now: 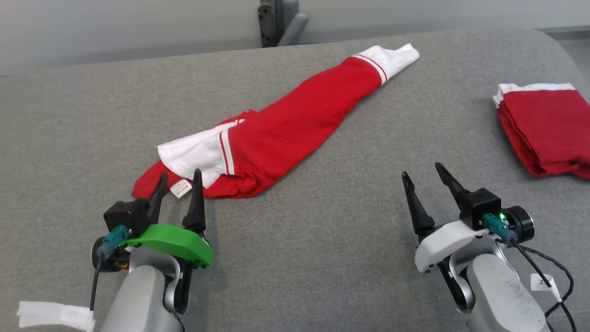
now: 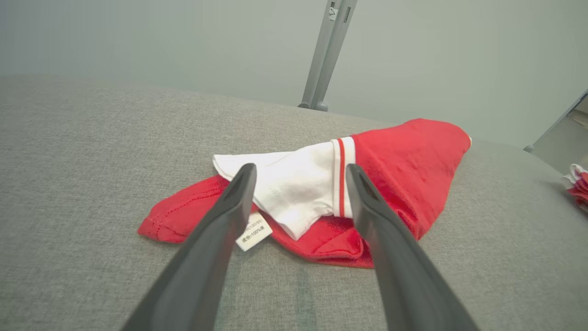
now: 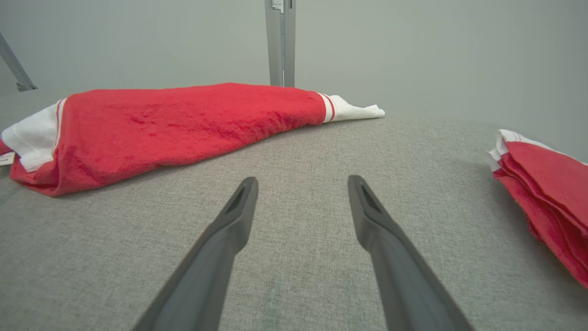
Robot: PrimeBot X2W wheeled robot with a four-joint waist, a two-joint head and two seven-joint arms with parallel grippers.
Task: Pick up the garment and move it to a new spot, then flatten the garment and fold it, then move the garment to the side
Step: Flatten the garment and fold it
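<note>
**Both pincers open, shirt lying in a long bunch**

Here's the red shirt [image 1: 286,124], and it's nowhere near flat. It runs as a narrow, rumpled strip across the grey padded table [image 1: 322,258], from near the robot's left out toward the far middle. One white sleeve [image 1: 193,154] flops over the near end and the other sleeve [image 1: 392,57] pokes out at the far tip.

The left gripper [image 1: 180,173] is down at that near end, jaws released and holding nothing. Its fingers sit either side of the care label [image 1: 180,188]. I can't tell whether they touch the cloth. It looks placed to pinch that hem, the handiest edge for pulling the bunch open.

The right gripper [image 1: 421,169] is spread wide and empty too, over bare table well apart from the shirt. I'd say it needs to reach the far end before any spreading works.

At the right edge lies a folded red garment [image 1: 544,129], clear of the working area. My guess is that's where finished pieces go.
</note>
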